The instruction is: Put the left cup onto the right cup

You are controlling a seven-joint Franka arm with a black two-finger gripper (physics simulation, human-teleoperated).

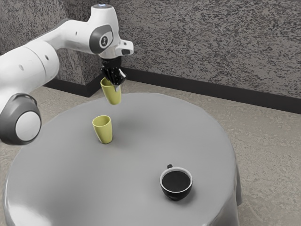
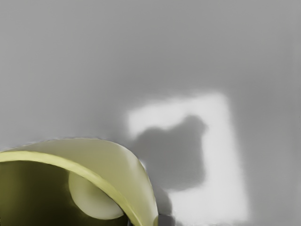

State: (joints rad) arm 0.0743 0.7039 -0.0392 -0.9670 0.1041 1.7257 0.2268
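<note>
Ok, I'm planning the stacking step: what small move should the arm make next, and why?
Probably carry the held green cup sideways until it hangs over the standing green cup: the gripper grips it clear of the table, off to one side.

Standing cup (image 1: 103, 129) and mug (image 1: 176, 183) apart on table (image 1: 70, 188)

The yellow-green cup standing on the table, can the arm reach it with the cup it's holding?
Probably yes. The lifted yellow-green cup in the claw hangs near the standing yellow-green cup, nothing between them; the black mug sits far aside.
</note>
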